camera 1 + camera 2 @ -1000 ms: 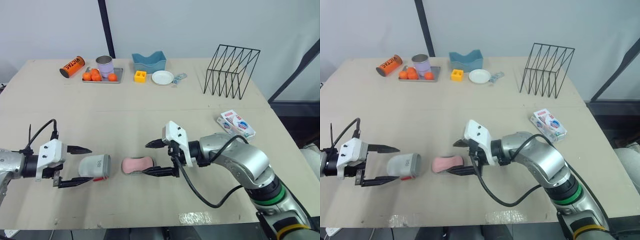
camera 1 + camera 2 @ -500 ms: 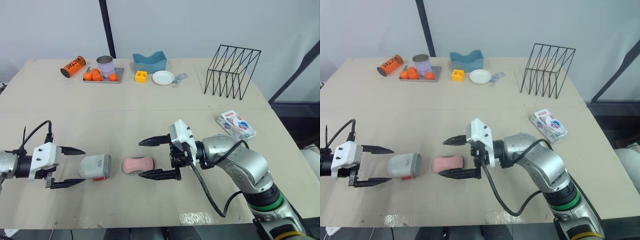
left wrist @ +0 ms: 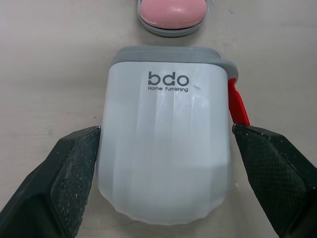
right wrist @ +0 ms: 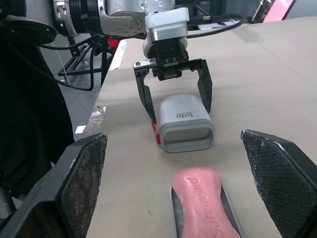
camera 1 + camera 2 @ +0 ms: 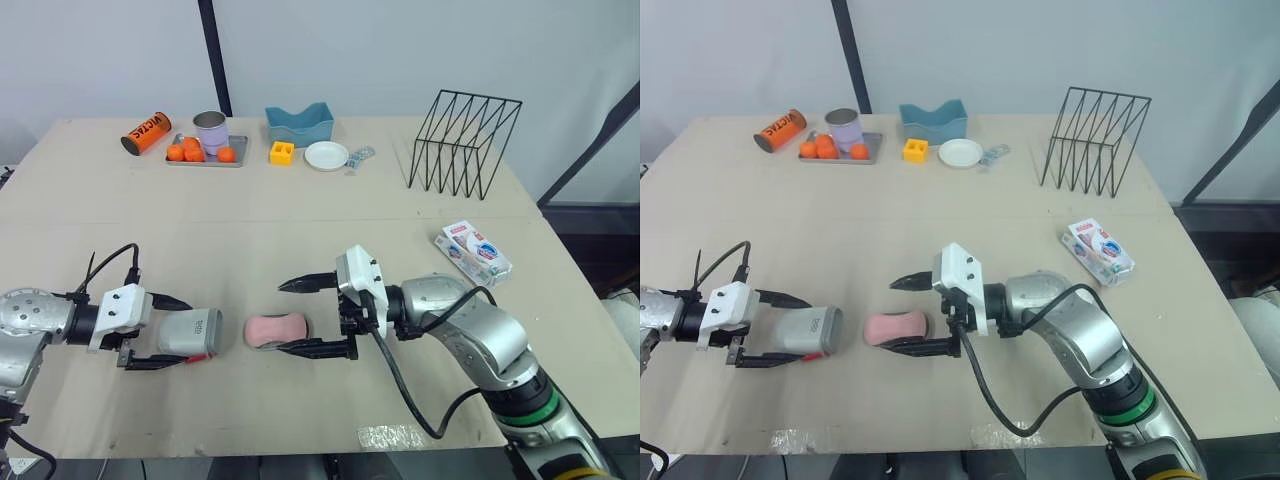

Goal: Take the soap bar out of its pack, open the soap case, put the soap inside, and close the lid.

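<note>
The left claw (image 5: 186, 332) stands open around the white lid (image 3: 166, 148), fingers just beside its walls — close squarely, then lift. The pink soap (image 4: 205, 201) lies in the grey base (image 3: 171, 33) on the counter (image 5: 300, 220), partly between the fingers of the right claw (image 5: 284, 317), also open.

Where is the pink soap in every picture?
Left eye view: pink soap low in the middle, right of the white bdo cover.
Right eye view: same place.
Left wrist view: soap just beyond the cover.
Right wrist view: soap in front of the cover.
Landmark: the bdo cover.
</note>
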Tool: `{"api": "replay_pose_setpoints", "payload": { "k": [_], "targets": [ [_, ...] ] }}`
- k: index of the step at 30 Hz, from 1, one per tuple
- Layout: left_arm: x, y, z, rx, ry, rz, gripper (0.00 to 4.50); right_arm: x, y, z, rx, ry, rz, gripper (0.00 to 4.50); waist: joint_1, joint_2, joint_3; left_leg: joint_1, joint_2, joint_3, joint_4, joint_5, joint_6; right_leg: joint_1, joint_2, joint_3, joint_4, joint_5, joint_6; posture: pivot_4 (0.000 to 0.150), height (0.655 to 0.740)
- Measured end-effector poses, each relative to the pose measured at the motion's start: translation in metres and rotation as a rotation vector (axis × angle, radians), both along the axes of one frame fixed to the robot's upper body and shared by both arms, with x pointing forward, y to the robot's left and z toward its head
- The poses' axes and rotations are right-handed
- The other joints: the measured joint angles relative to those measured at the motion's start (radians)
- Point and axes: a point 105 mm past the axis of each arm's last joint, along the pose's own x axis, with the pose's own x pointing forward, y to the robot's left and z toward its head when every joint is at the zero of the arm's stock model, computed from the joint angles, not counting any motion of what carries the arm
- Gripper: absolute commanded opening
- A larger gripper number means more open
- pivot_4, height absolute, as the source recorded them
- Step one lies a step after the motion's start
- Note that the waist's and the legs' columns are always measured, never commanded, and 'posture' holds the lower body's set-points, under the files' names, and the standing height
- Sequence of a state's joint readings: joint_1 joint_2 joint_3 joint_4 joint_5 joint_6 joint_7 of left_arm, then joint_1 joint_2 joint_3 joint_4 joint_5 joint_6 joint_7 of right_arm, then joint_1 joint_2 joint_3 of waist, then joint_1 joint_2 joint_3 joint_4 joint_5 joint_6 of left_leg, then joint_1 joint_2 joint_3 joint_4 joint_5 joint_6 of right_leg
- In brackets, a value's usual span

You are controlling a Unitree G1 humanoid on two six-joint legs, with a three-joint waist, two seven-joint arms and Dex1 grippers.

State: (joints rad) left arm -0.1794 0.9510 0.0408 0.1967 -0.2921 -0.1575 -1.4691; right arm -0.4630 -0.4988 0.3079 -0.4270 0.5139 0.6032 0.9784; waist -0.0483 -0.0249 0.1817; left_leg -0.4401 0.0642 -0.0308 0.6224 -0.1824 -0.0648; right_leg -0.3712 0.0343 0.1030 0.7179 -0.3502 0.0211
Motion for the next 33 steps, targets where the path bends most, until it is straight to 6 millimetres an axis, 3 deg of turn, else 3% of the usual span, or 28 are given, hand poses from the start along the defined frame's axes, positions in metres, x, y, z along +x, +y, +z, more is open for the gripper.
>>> {"api": "replay_pose_setpoints", "payload": {
  "k": [25, 29, 33],
  "targets": [
    [0.0012, 0.0046, -0.0094, 0.050, -0.004, -0.024, 4.50, 0.0022, -0.0039, -0.0049, -0.021, 0.010, -0.031, 4.46, 0.000, 0.000, 0.000, 0.000, 0.000, -0.001, 0.001, 0.000, 0.000, 0.000, 0.000, -0.001, 0.000, 0.000, 0.000, 0.150, 0.7400],
    [0.0014, 0.0043, -0.0096, 0.050, -0.007, -0.024, 3.52, 0.0023, -0.0042, -0.0051, -0.023, 0.010, -0.032, 4.50, 0.000, 0.000, 0.000, 0.000, 0.000, -0.001, 0.001, 0.000, 0.000, 0.000, 0.000, -0.001, 0.000, 0.000, 0.000, 0.150, 0.7400],
    [0.0021, 0.0038, -0.0096, 0.050, -0.015, -0.022, 3.49, 0.0024, -0.0043, -0.0054, -0.026, 0.013, -0.032, 4.50, 0.000, 0.000, 0.000, 0.000, 0.000, -0.001, 0.001, 0.000, 0.000, 0.001, 0.000, -0.001, 0.000, 0.000, 0.000, 0.150, 0.7400]
  ]
}}
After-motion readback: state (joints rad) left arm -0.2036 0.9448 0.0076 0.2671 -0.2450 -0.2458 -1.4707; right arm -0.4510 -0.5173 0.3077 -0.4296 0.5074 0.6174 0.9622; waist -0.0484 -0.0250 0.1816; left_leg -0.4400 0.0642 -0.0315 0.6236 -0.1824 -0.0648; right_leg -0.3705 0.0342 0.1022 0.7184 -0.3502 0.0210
